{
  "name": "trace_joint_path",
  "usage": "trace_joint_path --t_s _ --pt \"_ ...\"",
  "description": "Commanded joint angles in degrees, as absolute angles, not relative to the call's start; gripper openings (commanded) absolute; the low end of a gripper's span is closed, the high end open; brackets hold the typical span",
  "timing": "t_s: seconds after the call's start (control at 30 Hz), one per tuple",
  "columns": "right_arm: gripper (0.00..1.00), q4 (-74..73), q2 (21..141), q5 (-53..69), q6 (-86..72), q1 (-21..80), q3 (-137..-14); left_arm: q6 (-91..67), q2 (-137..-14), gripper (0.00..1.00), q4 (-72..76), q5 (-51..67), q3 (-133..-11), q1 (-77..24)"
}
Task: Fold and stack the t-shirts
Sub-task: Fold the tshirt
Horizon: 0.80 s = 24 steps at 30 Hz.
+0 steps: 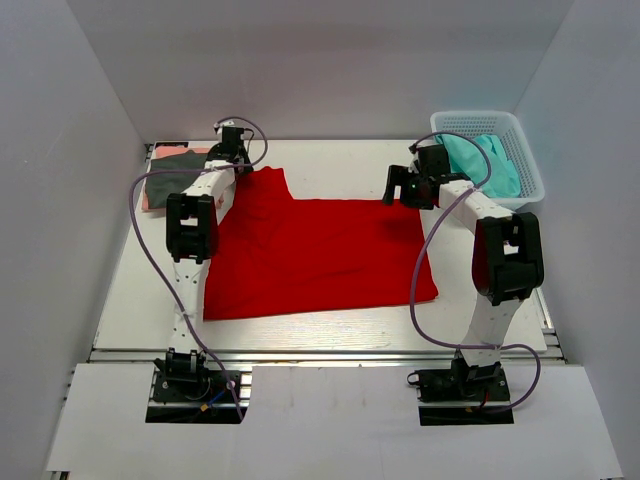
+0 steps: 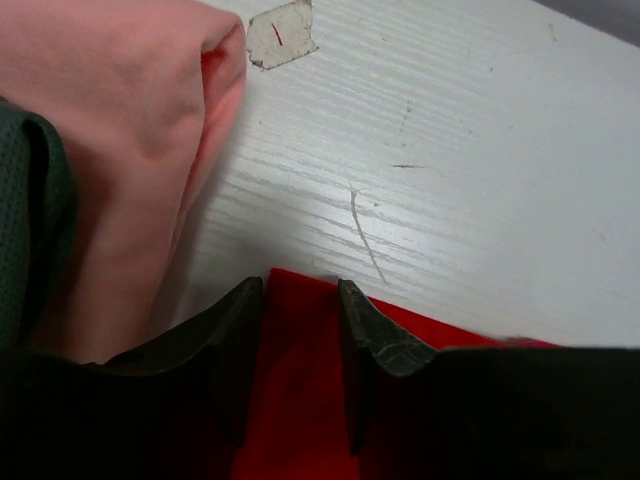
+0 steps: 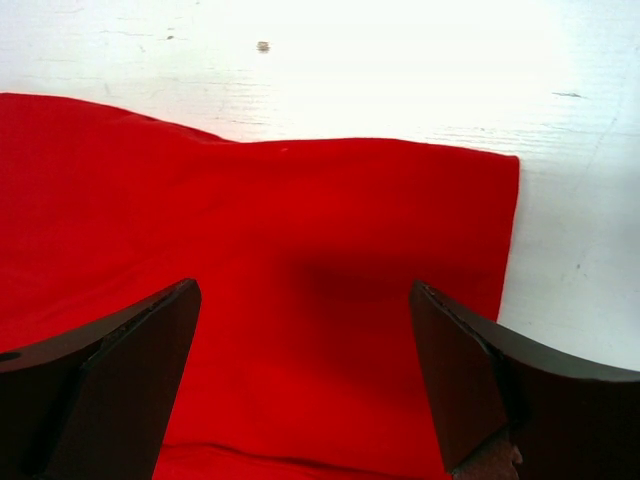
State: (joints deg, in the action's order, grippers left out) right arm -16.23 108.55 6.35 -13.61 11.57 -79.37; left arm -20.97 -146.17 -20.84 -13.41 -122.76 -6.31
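Observation:
A bright red t-shirt [image 1: 320,250] lies spread flat across the middle of the table. My left gripper [image 1: 241,163] is low over its far left corner. In the left wrist view the left gripper [image 2: 300,285] has its jaws partly closed, straddling the red corner [image 2: 300,340], with a gap still showing. Beside it sits a folded pile, a dark grey t-shirt [image 1: 180,160] on a salmon pink one [image 2: 130,150]. My right gripper [image 1: 400,186] hovers above the shirt's far right edge. The wrist view shows the right gripper [image 3: 305,290] wide open over flat red fabric [image 3: 300,220].
A white lattice basket [image 1: 531,172] stands at the far right corner with teal cloth [image 1: 485,160] in it. Grey walls close in the table on three sides. A small taped patch [image 2: 282,35] marks the tabletop by the pink shirt.

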Motion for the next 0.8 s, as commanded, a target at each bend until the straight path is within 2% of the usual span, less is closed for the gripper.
trace_joint_path --t_s 0.0,0.13,0.17,0.2,0.4,0.63,0.77 --pt "0.9 -16.08 106.61 3.52 -13.36 11.16 -81.3 -19.43 -148.27 0.47 -31.72 -14.42 -122.26 -6.68" --pt "0.9 -16.87 107.75 2.81 -14.06 11.16 -82.35 -19.42 -148.89 0.28 -32.26 -12.48 -121.21 -7.21" --pt "0.9 -16.96 107.93 2.2 -14.32 11.16 -83.05 -19.42 -149.5 0.1 -32.26 -11.7 -121.2 -7.21" --pt "0.9 -17.22 108.71 2.02 -14.94 11.08 -83.32 -19.42 -149.5 0.01 -32.26 -11.69 -120.59 -7.21" --pt "0.9 -18.45 112.06 -2.17 -17.74 10.99 -88.67 -18.72 -147.14 0.0 -30.15 -11.77 -117.88 -7.21" --pt "0.9 -22.39 122.76 -6.23 -26.17 10.99 -100.61 -15.91 -140.46 0.0 -23.82 -11.07 -112.33 -7.21" --pt "0.9 -26.8 125.85 -13.53 -28.91 11.25 -105.03 -15.91 -138.78 0.0 -23.12 -11.07 -110.48 -7.21"
